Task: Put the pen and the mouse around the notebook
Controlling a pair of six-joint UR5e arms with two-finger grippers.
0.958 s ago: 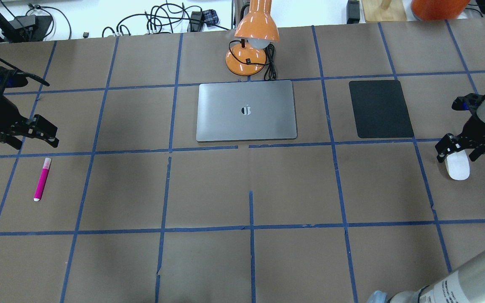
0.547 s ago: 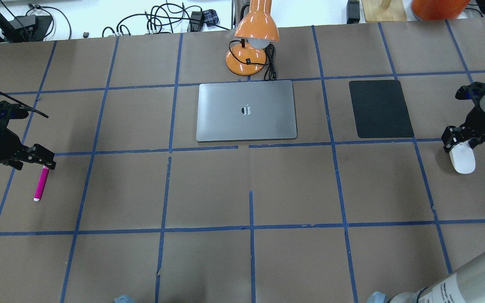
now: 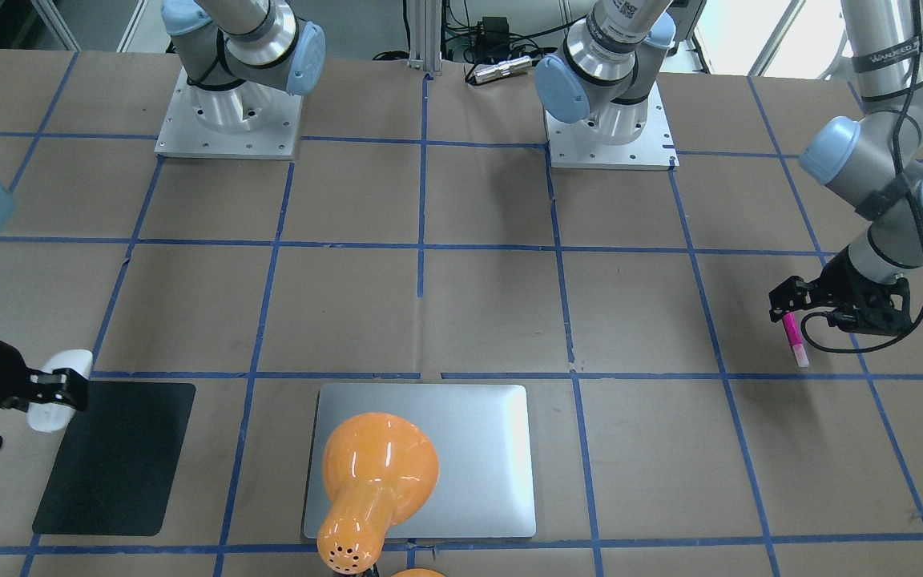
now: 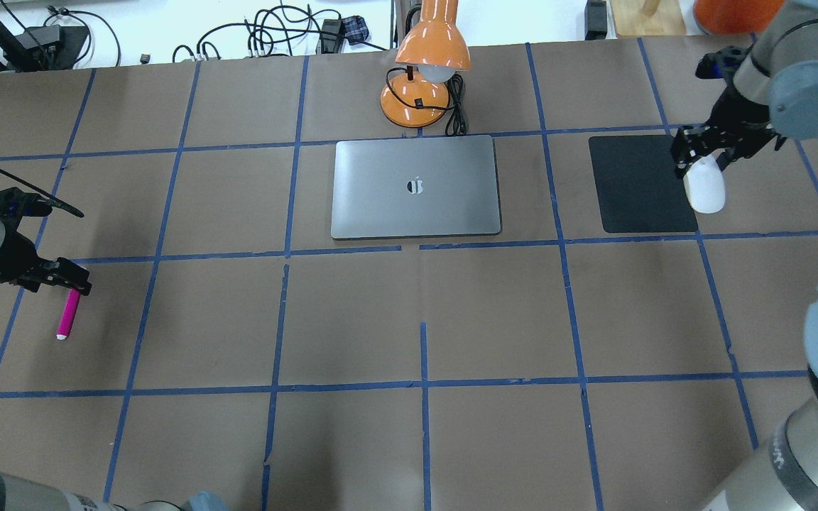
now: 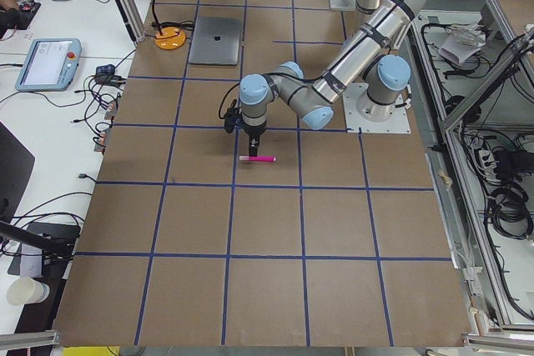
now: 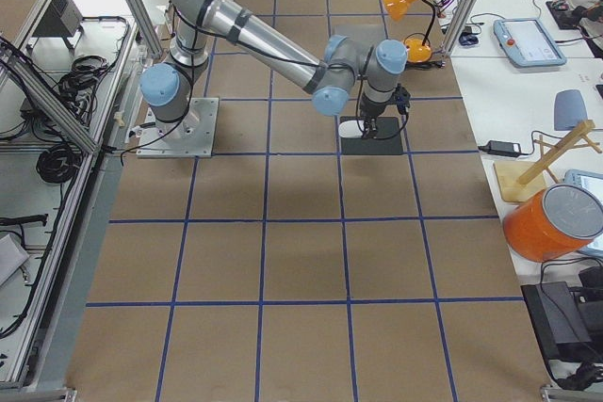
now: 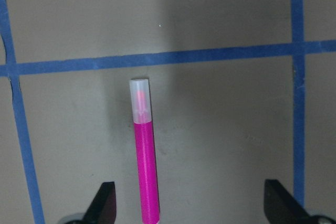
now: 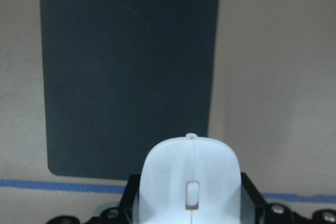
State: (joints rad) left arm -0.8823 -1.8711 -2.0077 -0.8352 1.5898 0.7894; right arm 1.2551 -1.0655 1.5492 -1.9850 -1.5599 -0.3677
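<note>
**Pen** point(image 4: 68, 314): pink, pale cap. Lies flat on the brown paper table point(image 4: 423, 426), far out on the robot's left and well apart from the notebook. A blue tape line crosses just beyond the capped end.

**Left gripper** point(image 4: 61, 277): poised over the pen. In the wrist view the fingers point(image 7: 105, 205) are spread wide, one on each side of the barrel, with a clear gap on both sides.

**Mouse** point(image 4: 705, 186): white, clamped by its sides between the right gripper's point(image 4: 700, 156) fingers. It sits over the right edge of the mat and appears to be held clear of the surface, though the views do not settle this.

**Notebook** point(image 4: 416, 188): silver-grey, closed and flat, mid-table, its edges square to the tape grid.

**Mat** point(image 4: 636, 184): black, to the notebook's right, with a strip of paper between them.

**Lamp** point(image 4: 430, 50): orange, its base just behind the notebook's far edge.

**Open room**: bare squares between pen and notebook, and along the notebook's near edge.
</note>
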